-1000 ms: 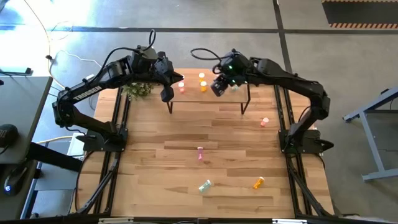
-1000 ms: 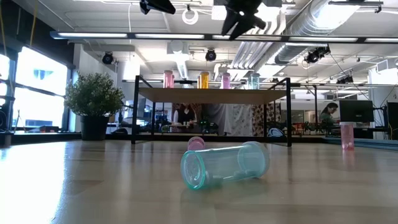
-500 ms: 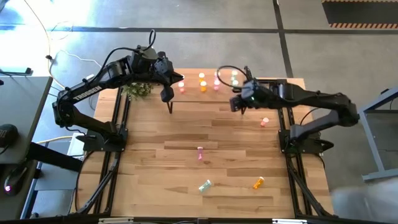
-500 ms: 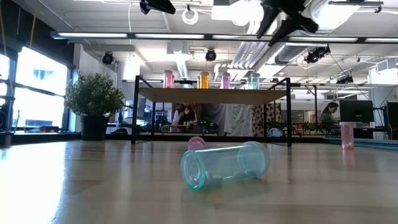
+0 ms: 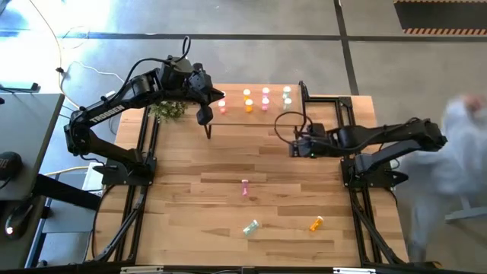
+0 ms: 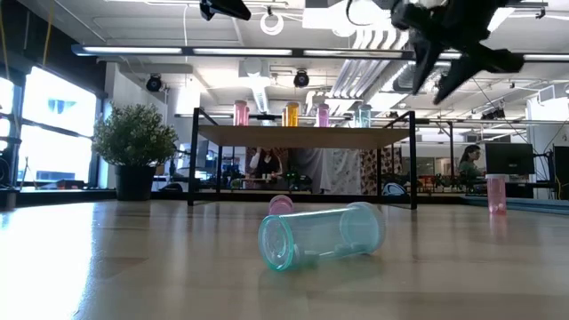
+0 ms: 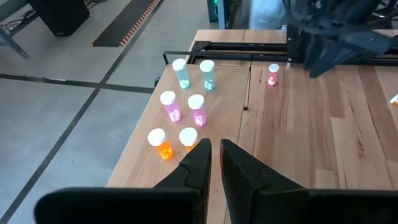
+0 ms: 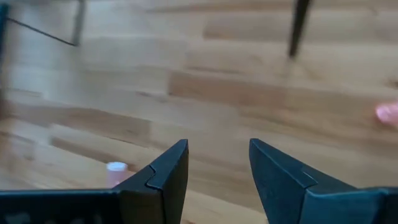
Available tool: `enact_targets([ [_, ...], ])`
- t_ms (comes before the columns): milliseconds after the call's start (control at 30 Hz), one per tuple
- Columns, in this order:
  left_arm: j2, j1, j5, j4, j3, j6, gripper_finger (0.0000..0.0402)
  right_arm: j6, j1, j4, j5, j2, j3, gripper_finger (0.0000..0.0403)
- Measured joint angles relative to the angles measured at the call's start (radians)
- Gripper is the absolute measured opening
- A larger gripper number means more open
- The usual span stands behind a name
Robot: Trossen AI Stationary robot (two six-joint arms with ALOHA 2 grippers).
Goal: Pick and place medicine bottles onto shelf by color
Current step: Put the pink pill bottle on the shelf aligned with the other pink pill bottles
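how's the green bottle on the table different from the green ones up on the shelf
The green bottle on the table lies on its side, alone near the front edge; the green bottles on the shelf stand upright, two side by side, next to pink and orange pairs. All are translucent green with light caps.

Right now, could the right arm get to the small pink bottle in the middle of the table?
Probably yes. The right end effector hangs open and empty, fairly near the pink bottle, and nothing stands between them; it looks like a short move across and down.
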Motion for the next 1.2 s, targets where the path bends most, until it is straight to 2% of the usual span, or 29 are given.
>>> enact_targets([
  [133, 0.0, 0.0, 0.0, -0.002, 0.0, 0.001, 0.004, 0.032, -0.008, -0.017, -0.037, -0.001, -0.05, 0.0161],
  [267, 0.0, 0.0, 0.0, -0.002, 0.0, 0.0, 0.0072, -0.017, -0.074, -0.093, -0.104, -0.004, -0.064, 0.0161],
  [433, 0.0, 0.0, -0.001, 0.0, 0.0, -0.026, 0.0111, -0.2, -0.15, -0.179, -0.204, -0.046, -0.057, 0.0161],
  [567, 0.0, 0.0, -0.01, 0.001, 0.0, -0.027, 0.0129, -0.426, -0.217, -0.205, -0.277, -0.097, -0.057, 0.0161],
  [733, 0.0, 0.0, -0.035, 0.002, 0.0, -0.029, 0.0133, -0.695, -0.28, -0.246, -0.317, -0.142, -0.056, 0.0161],
  [933, 0.0, 0.0, -0.039, 0.002, 0.0, -0.029, 0.0132, -0.93, -0.369, -0.358, -0.34, -0.143, -0.056, 0.0169],
  [1033, 0.0, 0.0, -0.057, 0.002, 0.0, -0.041, 0.0132, -0.971, -0.422, -0.429, -0.339, -0.144, -0.056, 0.018],
  [1200, 0.002, 0.0, -0.057, 0.002, 0.0, -0.092, 0.0132, -0.94, -0.508, -0.44, -0.334, -0.145, -0.056, 0.019],
])
